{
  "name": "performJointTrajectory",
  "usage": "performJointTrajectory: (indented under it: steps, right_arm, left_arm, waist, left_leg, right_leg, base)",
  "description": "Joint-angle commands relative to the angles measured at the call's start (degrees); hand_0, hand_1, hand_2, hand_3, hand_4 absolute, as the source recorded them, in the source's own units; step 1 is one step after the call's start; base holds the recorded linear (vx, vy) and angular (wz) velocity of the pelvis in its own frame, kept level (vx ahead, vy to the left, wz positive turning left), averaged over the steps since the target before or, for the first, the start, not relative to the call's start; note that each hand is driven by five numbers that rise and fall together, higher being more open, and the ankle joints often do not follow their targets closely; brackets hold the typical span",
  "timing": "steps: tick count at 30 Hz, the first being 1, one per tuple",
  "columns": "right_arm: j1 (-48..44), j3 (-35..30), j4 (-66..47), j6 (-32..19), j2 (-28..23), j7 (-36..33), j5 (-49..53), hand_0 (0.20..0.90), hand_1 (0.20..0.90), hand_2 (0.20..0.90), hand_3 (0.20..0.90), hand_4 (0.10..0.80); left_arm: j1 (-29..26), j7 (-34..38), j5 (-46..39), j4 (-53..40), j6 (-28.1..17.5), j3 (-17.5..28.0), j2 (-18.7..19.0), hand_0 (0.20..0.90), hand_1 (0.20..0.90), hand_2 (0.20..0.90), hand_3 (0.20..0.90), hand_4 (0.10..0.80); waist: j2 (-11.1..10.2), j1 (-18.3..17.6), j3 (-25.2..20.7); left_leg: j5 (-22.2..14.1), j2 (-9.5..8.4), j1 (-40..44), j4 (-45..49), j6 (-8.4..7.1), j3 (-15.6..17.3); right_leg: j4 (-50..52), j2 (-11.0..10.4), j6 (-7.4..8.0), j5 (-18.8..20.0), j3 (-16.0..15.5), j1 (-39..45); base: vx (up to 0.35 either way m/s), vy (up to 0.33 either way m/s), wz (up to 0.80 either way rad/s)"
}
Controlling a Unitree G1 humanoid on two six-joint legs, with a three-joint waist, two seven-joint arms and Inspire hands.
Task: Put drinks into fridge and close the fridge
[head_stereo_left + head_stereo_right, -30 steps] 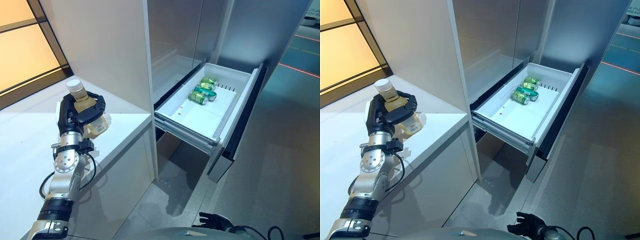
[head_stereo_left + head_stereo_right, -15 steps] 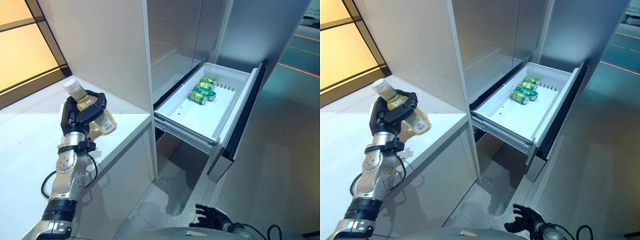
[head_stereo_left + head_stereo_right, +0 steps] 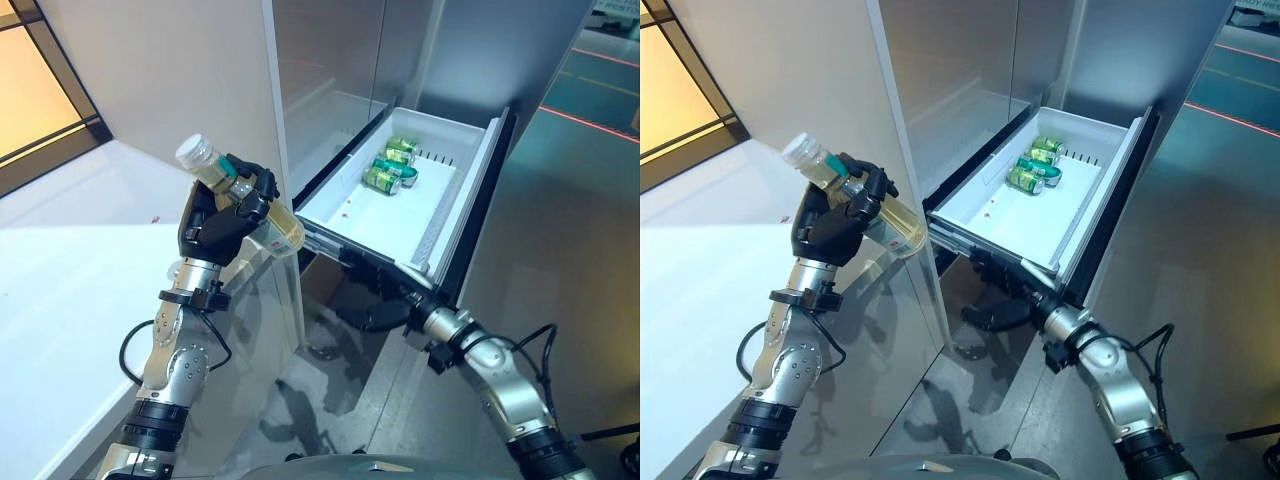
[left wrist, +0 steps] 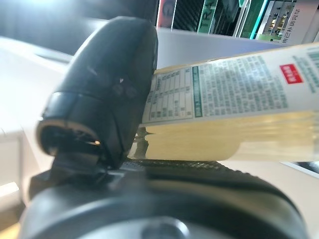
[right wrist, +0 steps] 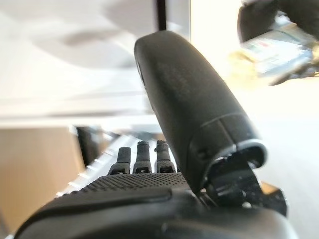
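Note:
My left hand (image 3: pixel 222 218) is shut on a clear bottle (image 3: pixel 272 228) of yellowish drink with a white cap. It holds the bottle tilted in the air, past the counter's edge and next to the open white fridge drawer (image 3: pixel 433 218). In the left wrist view the thumb (image 4: pixel 107 89) lies across the labelled bottle (image 4: pixel 234 94). Green cans (image 3: pixel 390 165) lie at the back of the drawer. My right hand (image 3: pixel 378 287) is open, beside the drawer's front left corner, with its fingers (image 5: pixel 142 153) straight.
A white counter (image 3: pixel 70 280) runs along the left. The fridge's steel front (image 3: pixel 330 60) rises behind the drawer. The drawer's dark front panel (image 3: pixel 478 200) juts out over the grey floor (image 3: pixel 570 250). An orange-lit window (image 3: pixel 40 90) is at the upper left.
My left hand has lifted the bottle off the counter and carried it right to the drawer, tilting it further. My right hand has risen from low by my body to the drawer's near side. The camera has shifted.

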Motion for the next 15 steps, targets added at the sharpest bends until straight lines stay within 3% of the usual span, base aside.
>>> performJointTrajectory:
  steps: [1, 10, 15]
  right_arm:
    - [-7.4, -2.7, -10.2, -6.1, 0.2, 0.2, 5.8, 0.9, 0.9, 0.9, 0.9, 0.8]
    - [-12.8, 0.6, -14.9, 2.2, -0.7, 5.6, 11.9, 0.9, 0.9, 0.9, 0.9, 0.8]
    - [-14.8, 3.7, -14.3, 1.9, -1.7, 4.9, 11.7, 0.9, 0.9, 0.9, 0.9, 0.8]
  left_arm:
    - [-9.6, -2.9, 4.5, -8.5, -9.9, 0.1, 2.3, 0.3, 0.3, 0.3, 0.2, 0.1]
    - [-14.1, -3.5, 10.4, -11.3, -7.5, -5.7, 2.9, 0.3, 0.3, 0.3, 0.2, 0.1]
    - [-16.1, -2.9, 11.6, -10.9, -6.4, -9.3, 2.8, 0.3, 0.3, 0.3, 0.2, 0.1]
  waist:
    - [0.6, 0.5, -4.0]
    - [0.1, 0.5, -4.1]
    - [-0.3, 0.6, -4.2]
  left_leg:
    - [-4.6, -0.89, 0.4, 0.2, 0.43, -2.1]
    - [-4.6, -1.04, -0.1, 0.4, 0.45, -1.9]
    - [-4.4, -1.02, -0.2, 0.4, 0.34, -2.1]
  right_leg:
    - [6.0, -1.0, 4.05, -3.4, 0.6, -1.9]
    - [5.7, -0.6, 3.83, -3.0, 0.8, -2.2]
    - [5.3, -0.5, 3.75, -2.7, 0.7, -2.0]
  base:
    - [-0.028, -0.031, -0.01]
    - [-0.029, -0.02, -0.01]
    - [0.0, 0.0, 0.0]
